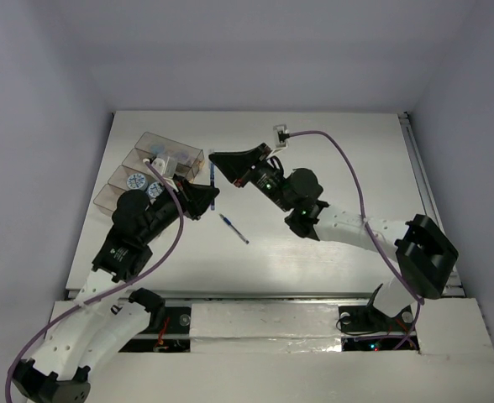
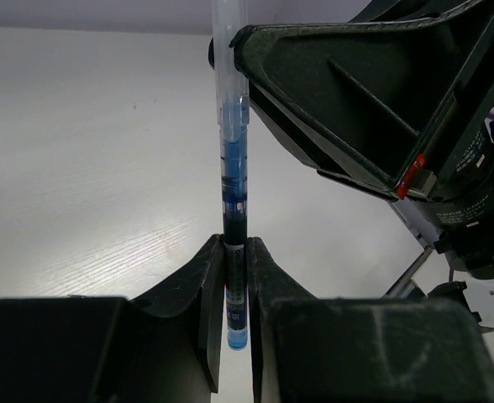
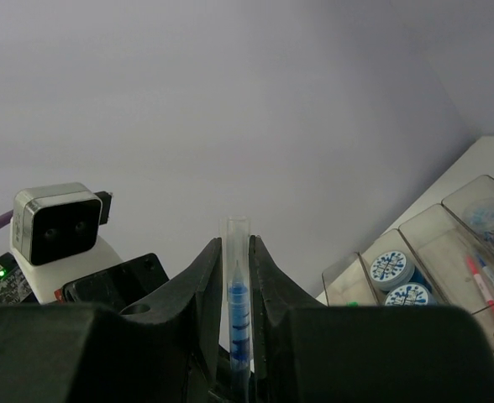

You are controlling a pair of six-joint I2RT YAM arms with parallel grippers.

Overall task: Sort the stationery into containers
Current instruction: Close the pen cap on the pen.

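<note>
A slim blue pen (image 1: 212, 179) with a clear cap is held above the table by both grippers. My left gripper (image 2: 234, 249) is shut on its rear end (image 2: 235, 294). My right gripper (image 3: 235, 249) is shut on its clear cap end (image 3: 236, 252). In the top view the left gripper (image 1: 207, 196) and the right gripper (image 1: 214, 160) meet just right of the smoky-brown containers (image 1: 104, 198). Two blue-and-white rolls (image 1: 135, 180) lie in one compartment, also seen in the right wrist view (image 3: 390, 269). A pink pen (image 3: 475, 278) lies in another compartment. A second blue pen (image 1: 234, 228) lies on the table.
The white table (image 1: 331, 159) ends at a rail on the right (image 1: 419, 176). Grey walls close in the back and sides. The left wrist camera (image 3: 55, 221) shows in the right wrist view. A purple cable (image 1: 348, 168) arcs over the right arm.
</note>
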